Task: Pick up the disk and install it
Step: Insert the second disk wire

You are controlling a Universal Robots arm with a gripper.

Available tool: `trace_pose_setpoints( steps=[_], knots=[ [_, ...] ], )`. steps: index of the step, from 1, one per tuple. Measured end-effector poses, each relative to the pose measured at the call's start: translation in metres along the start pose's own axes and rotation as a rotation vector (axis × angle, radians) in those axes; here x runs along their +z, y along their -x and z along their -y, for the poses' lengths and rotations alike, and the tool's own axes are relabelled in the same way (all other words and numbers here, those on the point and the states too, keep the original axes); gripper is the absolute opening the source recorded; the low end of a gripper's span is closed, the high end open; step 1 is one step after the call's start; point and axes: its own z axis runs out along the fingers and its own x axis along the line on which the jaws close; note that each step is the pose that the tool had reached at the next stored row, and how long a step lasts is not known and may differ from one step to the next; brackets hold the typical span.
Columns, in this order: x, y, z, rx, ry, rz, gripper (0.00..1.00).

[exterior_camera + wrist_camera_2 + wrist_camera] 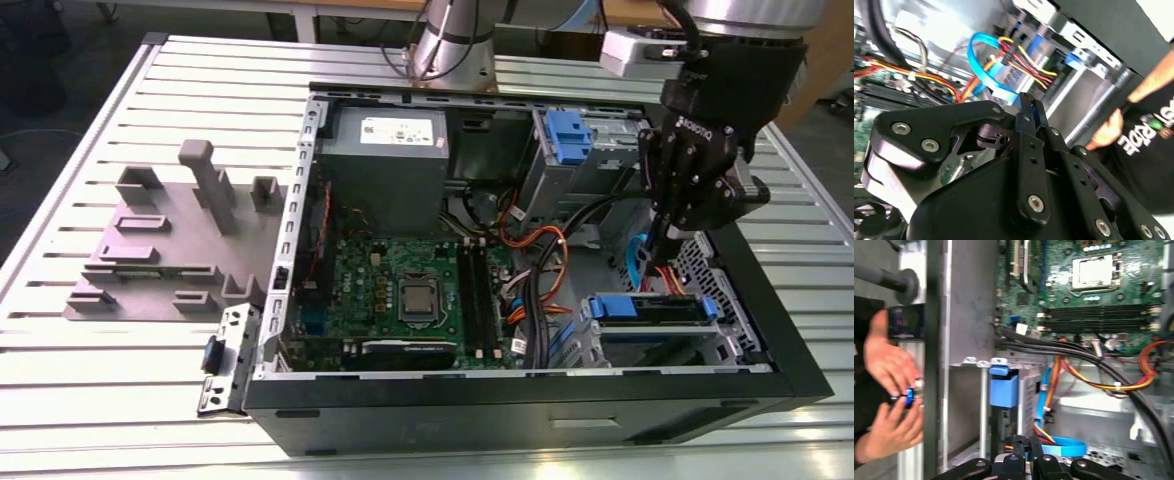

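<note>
The disk (647, 309) sits flat in a metal slot inside the open computer case (534, 405), in the corner of the case toward the exterior view's right. I can see its blue frame across the top of the slot. In the first wrist view I think the same blue frame (1004, 386) shows close to the grey side wall of the case, but I am not sure. My gripper (671, 232) hangs just above the disk and does not touch it. In the second wrist view its two thin black fingers (1026, 112) are almost closed, most likely on something thin. A flat blue cable (974, 55) loops just past the fingertips. Beside it runs a bunch of red, yellow and orange wires (1024, 62). Next to the disk slot, toward the exterior view's left, lies the green board (400, 290) with a shiny square in its middle. Behind the board is a big grey box (387, 150) with a white sticker. Another blue piece (567, 135) sits in a slot at the back of the case. In the first wrist view a person's hands (889, 370) are outside the case wall, holding something small and blue (909, 396). The case rests on a table (80, 390) made of silver slats. A grey plastic stand (174, 245) is on the table too, right beside the case, toward the exterior view's left.
</note>
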Motion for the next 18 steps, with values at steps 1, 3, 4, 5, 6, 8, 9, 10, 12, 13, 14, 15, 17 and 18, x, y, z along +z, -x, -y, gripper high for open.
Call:
trace_pose_setpoints(
  steps=[1,3,4,5,6,8,9,10,12,13,14,15,17,18],
  knots=[
    [0.0004,-0.0009,0.0000,0.001,-0.0002,0.0180,0.16],
    [0.0016,-0.0034,-0.0001,0.001,-0.0006,0.0501,0.16],
    [0.0025,-0.0054,-0.0002,0.002,-0.0008,0.0568,0.16],
    [0.0035,-0.0076,-0.0003,0.002,-0.0010,0.0597,0.16],
    [0.0042,-0.0090,-0.0003,0.002,-0.0014,0.0600,0.16],
    [0.0048,-0.0103,-0.0003,0.002,-0.0031,0.0600,0.16],
    [0.0049,-0.0104,-0.0003,0.003,-0.0043,0.0600,0.16],
    [0.0049,-0.0105,-0.0006,0.003,-0.0063,0.0600,0.16],
    [0.0050,-0.0108,-0.0012,0.004,-0.0115,0.0638,0.16],
    [0.0051,-0.0112,-0.0013,0.005,-0.0134,0.0725,0.16],
    [0.0054,-0.0118,-0.0013,0.006,-0.0151,0.0857,0.16],
    [0.0058,-0.0126,-0.0014,0.007,-0.0162,0.1042,0.16],
    [0.0066,-0.0144,-0.0016,0.009,-0.0176,0.1390,0.16],
    [0.0071,-0.0158,-0.0016,0.010,-0.0183,0.1500,0.16]
  ],
)
